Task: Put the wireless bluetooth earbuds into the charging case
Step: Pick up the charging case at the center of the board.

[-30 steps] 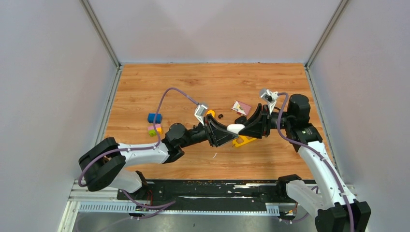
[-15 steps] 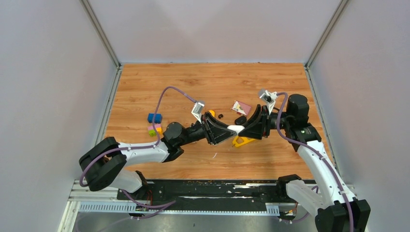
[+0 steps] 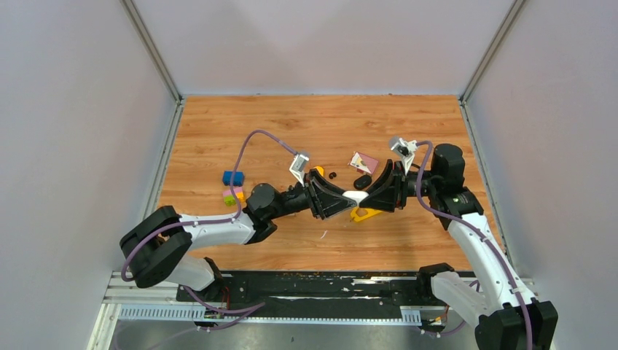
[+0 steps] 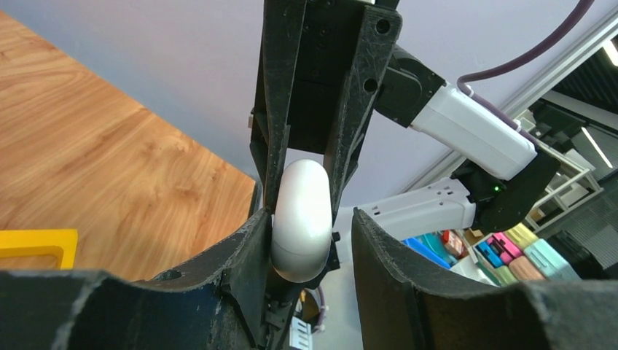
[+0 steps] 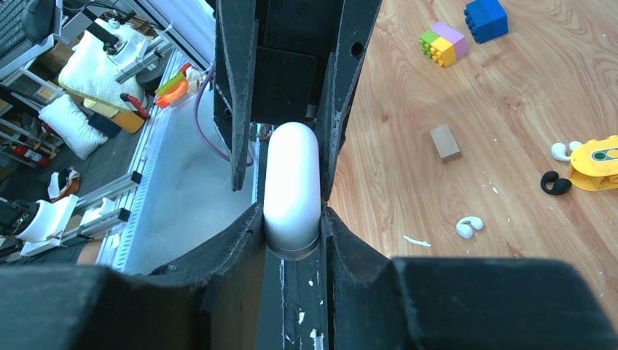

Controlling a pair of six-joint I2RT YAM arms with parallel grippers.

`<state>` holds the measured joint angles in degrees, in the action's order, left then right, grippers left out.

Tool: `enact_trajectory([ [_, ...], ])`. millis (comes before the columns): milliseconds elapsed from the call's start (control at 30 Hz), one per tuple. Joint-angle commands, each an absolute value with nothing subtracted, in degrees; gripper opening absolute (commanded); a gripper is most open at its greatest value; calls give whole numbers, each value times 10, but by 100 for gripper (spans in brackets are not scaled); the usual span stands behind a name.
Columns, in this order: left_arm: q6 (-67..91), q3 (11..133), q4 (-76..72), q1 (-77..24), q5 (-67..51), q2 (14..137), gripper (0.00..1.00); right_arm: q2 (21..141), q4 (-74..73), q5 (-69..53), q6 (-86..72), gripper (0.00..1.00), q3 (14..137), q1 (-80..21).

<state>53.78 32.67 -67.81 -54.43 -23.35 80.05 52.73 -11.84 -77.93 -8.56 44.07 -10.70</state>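
The smooth white oval charging case (image 5: pixel 291 175) is gripped by the right tool (image 5: pixel 291 213) above the wooden tabletop (image 5: pixel 437 73); the left tool (image 4: pixel 310 219) stands parted around it. A tiny white plastic earbud (image 5: pixel 467 227) and a black earbud (image 5: pixel 554 182) lie uninserted there.

The right gripper (image 5: pixel 291 216) is hiding one end of the charging case (image 5: pixel 291 171); the edge is cutting off a yellow toy (image 5: pixel 599 162).
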Motion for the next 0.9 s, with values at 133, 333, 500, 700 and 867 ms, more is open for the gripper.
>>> enact_trajectory([
  [133, 511, 333, -644, -544, -241, 788, 56, 518, -87, -776, -92, 3, 439, -106],
  [333, 514, 332, -659, -544, -243, 796, 49, 517, -83, -775, -95, 3, 435, -106],
  [500, 508, 332, -662, -544, -249, 797, 39, 517, -85, -770, -92, 4, 432, -106],
  [700, 440, 331, -606, -544, -277, 779, 22, 519, -151, -775, -31, 36, 458, -106],
  [867, 286, 299, -468, -555, -278, 684, 20, 576, -538, -746, 328, 63, 628, -108],
])
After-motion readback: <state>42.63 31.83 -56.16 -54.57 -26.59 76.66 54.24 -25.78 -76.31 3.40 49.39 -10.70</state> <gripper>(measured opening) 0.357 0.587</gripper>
